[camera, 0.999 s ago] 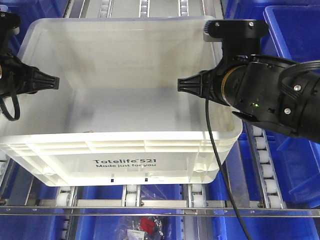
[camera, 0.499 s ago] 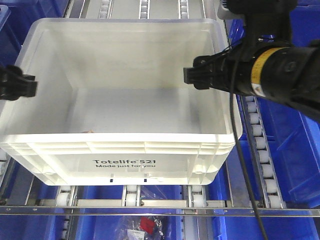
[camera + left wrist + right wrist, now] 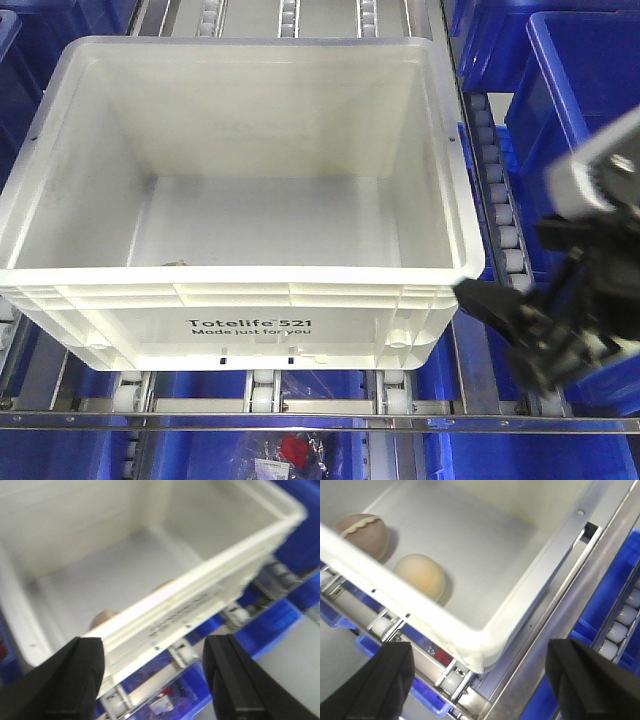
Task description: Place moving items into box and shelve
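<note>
Both arms have left the box, printed long side forward.

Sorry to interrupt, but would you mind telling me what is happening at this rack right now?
A two-arm robot is packing plush toys into the white box on the roller rack. Both toys, the pinkish-brown one and the yellow-orange one, lie inside near the front wall. The right gripper and left gripper are open, holding nothing.

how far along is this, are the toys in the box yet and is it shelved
Both plush toys, the pinkish-brown one and the yellow-orange one, lie inside the white box, which sits on the roller rack. Both end effectors, left and right, are open and empty. Little visibly remains.
</note>
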